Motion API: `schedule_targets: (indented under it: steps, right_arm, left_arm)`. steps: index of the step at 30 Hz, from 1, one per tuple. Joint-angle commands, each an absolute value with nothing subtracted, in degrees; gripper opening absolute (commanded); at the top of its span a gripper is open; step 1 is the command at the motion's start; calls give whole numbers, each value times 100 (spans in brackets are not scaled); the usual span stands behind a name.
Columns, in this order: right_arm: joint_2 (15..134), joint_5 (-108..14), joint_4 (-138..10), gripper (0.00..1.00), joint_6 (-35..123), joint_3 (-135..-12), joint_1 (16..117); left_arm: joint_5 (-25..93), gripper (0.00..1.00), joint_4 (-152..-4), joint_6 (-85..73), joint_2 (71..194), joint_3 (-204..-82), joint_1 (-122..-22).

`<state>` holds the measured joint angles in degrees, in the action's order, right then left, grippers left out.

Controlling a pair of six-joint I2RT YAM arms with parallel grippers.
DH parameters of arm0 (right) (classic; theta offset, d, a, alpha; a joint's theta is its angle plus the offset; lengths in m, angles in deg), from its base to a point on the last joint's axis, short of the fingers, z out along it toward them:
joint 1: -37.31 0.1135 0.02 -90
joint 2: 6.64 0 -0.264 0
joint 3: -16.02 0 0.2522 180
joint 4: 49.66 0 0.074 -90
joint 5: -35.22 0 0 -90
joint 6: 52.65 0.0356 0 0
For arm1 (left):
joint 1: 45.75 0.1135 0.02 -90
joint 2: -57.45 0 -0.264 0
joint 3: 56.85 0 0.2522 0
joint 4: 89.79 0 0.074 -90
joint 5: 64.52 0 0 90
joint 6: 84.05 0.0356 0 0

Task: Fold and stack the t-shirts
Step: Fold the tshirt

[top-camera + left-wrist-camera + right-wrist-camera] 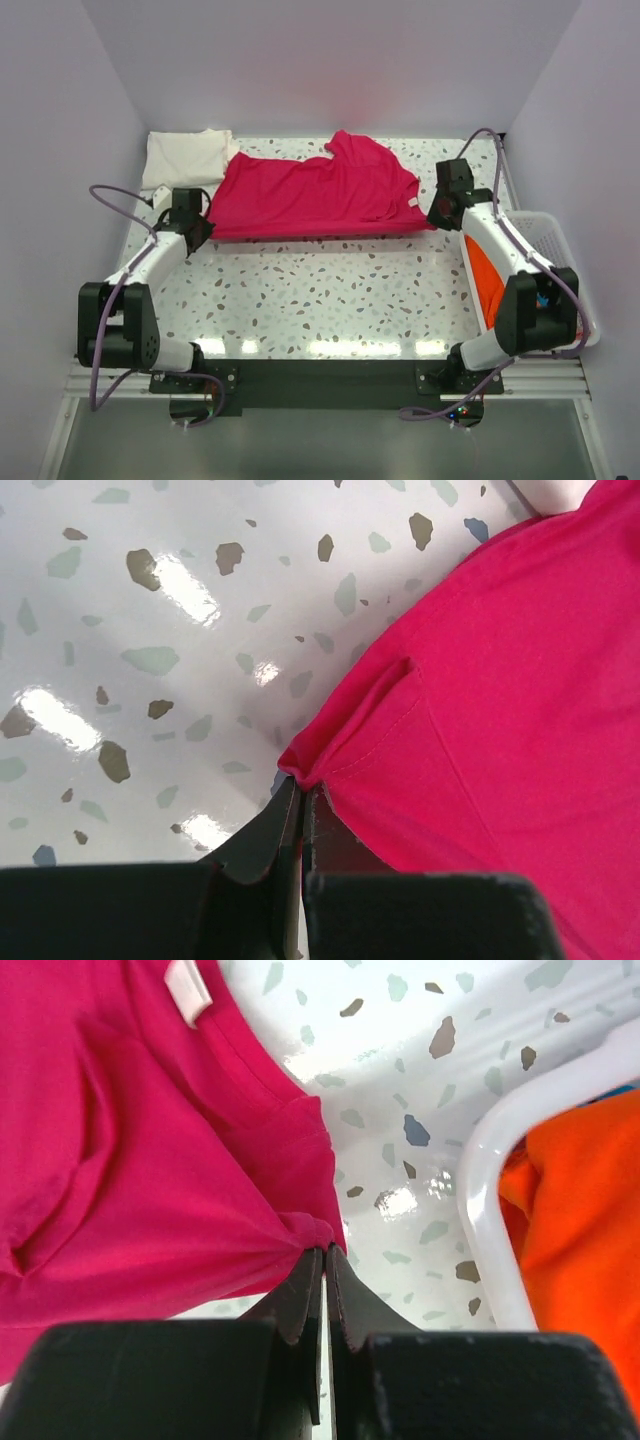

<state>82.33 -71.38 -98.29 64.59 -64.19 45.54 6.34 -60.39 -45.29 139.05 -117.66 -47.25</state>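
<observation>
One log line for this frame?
phase: folding | left gripper: shut on magenta t-shirt | right gripper: shut on same | cream t-shirt: folded, far-left

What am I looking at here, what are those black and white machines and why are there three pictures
These are two robot arms bolted to the near edge of a speckled table. The wide picture comes from a camera above and behind them. The two close-ups come from small cameras on each wrist.

A magenta t-shirt lies spread across the table. The left gripper is pinched shut on one edge of it, and the right gripper is pinched shut on the opposite edge. A cream t-shirt sits folded in the far left corner. On the right, a white basket holds an orange t-shirt.
</observation>
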Motion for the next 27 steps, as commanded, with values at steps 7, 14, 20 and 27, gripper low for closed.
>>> schedule_targets:
  steps: [7,14,20,27]
  right_arm:
    - [6623,-6463,-10463,0,6564,-5400,4478]
    - [5340,-6067,-10692,30,6925,-4494,4478]
    - [4908,-6129,-10745,52,6644,-4616,4504]
    - [5715,-6743,-10087,52,6994,-4871,6119]
  left_arm:
    - [78,0,-5142,-4590,12672,-11132,-4610]
    - [210,7,-4861,-4713,11705,-10349,-4610]
    - [350,57,-4781,-4477,11212,-10445,-4610]
    - [1928,57,-5940,-3608,11238,-10718,-4662]
